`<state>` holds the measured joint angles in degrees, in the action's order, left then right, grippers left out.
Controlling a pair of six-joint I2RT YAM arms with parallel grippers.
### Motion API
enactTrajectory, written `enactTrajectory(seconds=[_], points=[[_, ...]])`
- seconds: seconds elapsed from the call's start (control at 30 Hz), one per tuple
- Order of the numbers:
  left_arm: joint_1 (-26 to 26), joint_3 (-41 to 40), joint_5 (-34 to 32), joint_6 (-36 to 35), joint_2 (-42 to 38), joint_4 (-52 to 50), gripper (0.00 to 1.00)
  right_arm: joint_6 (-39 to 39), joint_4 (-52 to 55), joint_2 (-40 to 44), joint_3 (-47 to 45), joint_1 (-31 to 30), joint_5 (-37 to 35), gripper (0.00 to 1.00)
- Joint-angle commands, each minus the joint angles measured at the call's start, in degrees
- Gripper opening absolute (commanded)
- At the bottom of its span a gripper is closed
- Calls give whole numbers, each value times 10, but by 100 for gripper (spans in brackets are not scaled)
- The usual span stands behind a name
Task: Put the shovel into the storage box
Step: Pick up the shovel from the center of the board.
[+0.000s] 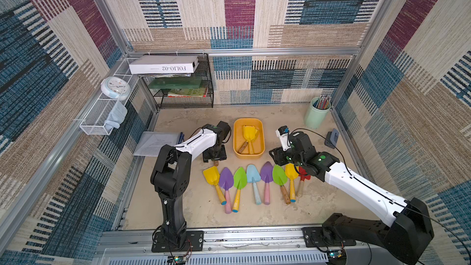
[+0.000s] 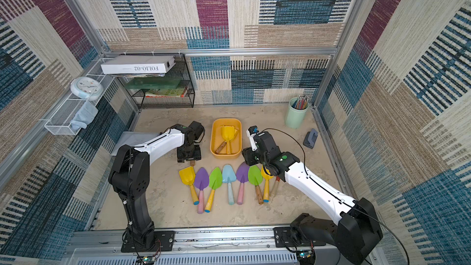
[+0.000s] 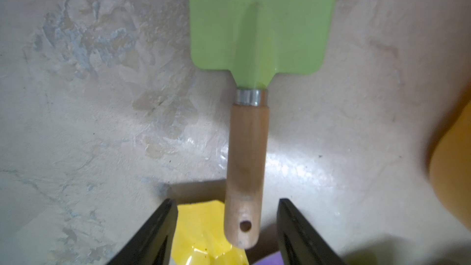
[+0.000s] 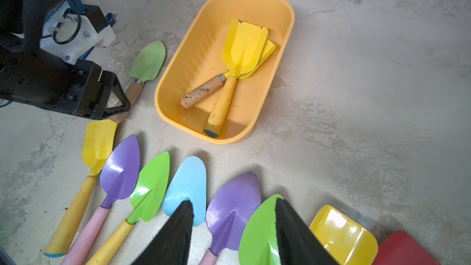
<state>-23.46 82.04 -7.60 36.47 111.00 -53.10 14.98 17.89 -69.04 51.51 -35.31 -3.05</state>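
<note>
Shovels (image 1: 253,173) lie fanned in a row on the tabletop (image 1: 193,207) nearest the arm bases, blades pointing away and handles toward the robot: yellow, purple, green, pale blue, purple, green, yellow and red, with blades edge to edge or overlapping. Above the right part of this row hovers the right gripper (image 4: 233,201), its jaws spread apart with nothing between them. In its wrist view the pale blue, purple and green blades show beneath its fingers. Just beyond the row's left end, the left gripper (image 3: 226,203) hangs close to the table with its jaws spread. One jaw stands on each side of the wooden handle end of a green shovel (image 3: 257,21), with a gap on both sides, so nothing is pinched. That green shovel lies flat on the table just left of the storage box (image 1: 239,133), outside it, with its blade pointing away from the robot. The storage box sits at the middle of the table and holds two yellow shovels (image 4: 244,44), their blades stacked, one handle yellow and one wooden. Farther back, a mint-green pencil cup (image 1: 316,117) stands at the right rear corner. A black mesh rack (image 1: 186,90) with books stands at the left rear, topped by a white box (image 1: 163,65).
</note>
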Motion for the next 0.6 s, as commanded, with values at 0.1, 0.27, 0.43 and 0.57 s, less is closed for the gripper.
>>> enactTrajectory(seconds=[0.1, 0.27, 0.43, 0.57], points=[[4, 3, 28, -1, 18, 55, 62, -5, 4, -1, 1, 0, -13, 56], [11, 7, 30, -3, 36, 57, 51, -5, 3, -8, 2, 0, -13, 56], [15, 3, 22, -2, 40, 58, 36, -4, 2, -14, 3, 0, -13, 56], [17, 2, 15, -3, 42, 59, 21, -2, 2, -17, 4, 0, -11, 56]])
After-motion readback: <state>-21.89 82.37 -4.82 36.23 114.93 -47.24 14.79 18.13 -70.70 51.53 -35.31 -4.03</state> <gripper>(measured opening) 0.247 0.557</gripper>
